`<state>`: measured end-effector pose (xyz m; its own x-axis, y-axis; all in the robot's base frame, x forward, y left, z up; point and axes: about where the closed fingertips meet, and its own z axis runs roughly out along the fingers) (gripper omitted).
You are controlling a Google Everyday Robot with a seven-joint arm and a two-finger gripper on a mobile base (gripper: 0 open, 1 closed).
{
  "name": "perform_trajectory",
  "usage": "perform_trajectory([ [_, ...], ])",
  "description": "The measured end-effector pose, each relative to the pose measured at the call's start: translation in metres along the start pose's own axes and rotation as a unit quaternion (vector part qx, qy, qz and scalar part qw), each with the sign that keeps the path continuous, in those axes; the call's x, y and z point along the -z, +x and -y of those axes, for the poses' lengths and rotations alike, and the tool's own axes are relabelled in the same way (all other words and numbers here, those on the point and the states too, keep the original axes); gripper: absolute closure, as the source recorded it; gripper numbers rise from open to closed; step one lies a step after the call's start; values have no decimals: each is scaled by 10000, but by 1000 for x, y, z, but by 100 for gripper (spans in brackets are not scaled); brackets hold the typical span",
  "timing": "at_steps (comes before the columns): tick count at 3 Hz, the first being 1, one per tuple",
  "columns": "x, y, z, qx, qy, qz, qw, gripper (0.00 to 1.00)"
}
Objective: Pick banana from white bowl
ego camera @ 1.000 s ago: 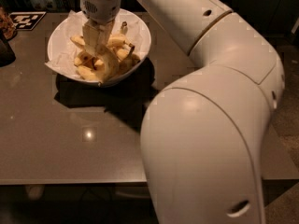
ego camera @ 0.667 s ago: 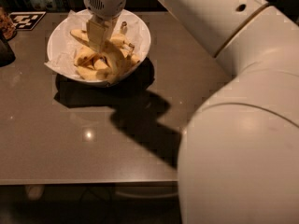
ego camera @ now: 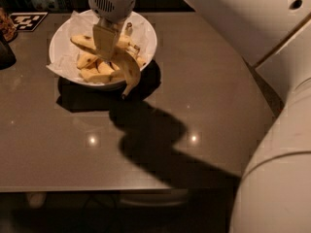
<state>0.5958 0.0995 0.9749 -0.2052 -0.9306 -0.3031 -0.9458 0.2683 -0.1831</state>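
Pale-yellow and brown-spotted, the banana (ego camera: 129,70) hangs in the gripper (ego camera: 106,51), which is clamped around its middle just above the white bowl (ego camera: 148,39). One end points up and left over the bowl, while the dark stem end droops past the near rim, above the shadow on the brown table (ego camera: 209,81). Shorter bananas (ego camera: 91,74) lie in the bowl on crumpled paper (ego camera: 57,66). A bulky white arm (ego camera: 272,28) fills the right side.

In the frame's upper left, the white bowl (ego camera: 148,38) stood on the table (ego camera: 204,106); the gripper (ego camera: 108,40) above it clasped the banana (ego camera: 128,68).
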Motion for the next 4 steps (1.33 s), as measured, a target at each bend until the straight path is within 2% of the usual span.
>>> perform_trajectory([
  [2, 23, 45, -36, 264, 51, -130, 9996, 100],
  [3, 34, 91, -67, 110, -32, -201, 9997, 100],
  [4, 34, 94, -68, 93, -33, -211, 9997, 100],
])
